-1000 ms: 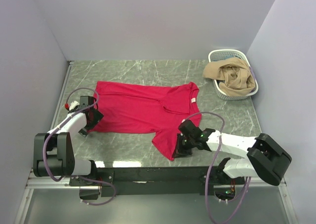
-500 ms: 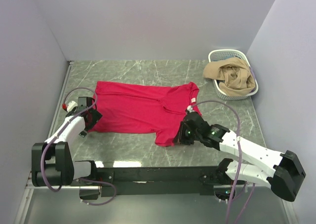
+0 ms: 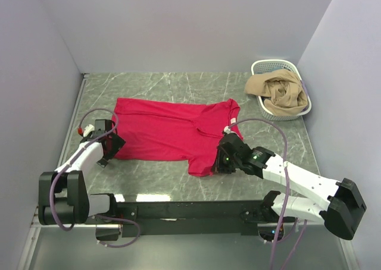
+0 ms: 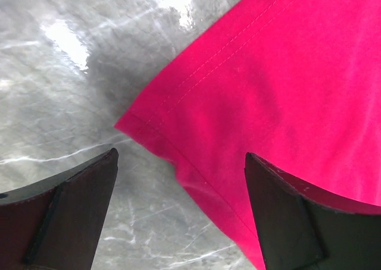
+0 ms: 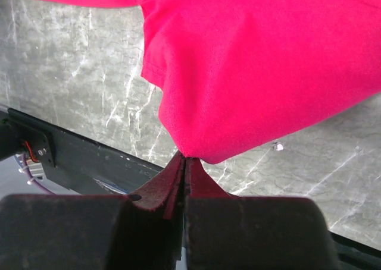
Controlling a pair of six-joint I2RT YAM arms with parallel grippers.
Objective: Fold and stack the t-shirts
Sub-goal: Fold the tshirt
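a: where is the crimson-red cloth t-shirt lying?
b: it is lying spread across the grey marbled table, between the two arms, with its small white neck label showing toward the right.
a: what is the right gripper doing?
b: its jaws are pressing tight together on a bunched fold at the t-shirt's near right edge. in the wrist view the cloth is running straight into the pinch.
a: and the left gripper?
b: it is standing wide over the t-shirt's near left corner. the stitched hem corner is showing between its dark fingers, and i cannot tell whether they are touching the cloth.
a: is anything else sitting on the table?
b: a white plastic lattice basket is sitting at the far right corner, well apart from the t-shirt, and a crumpled tan cloth is spilling over its rim.
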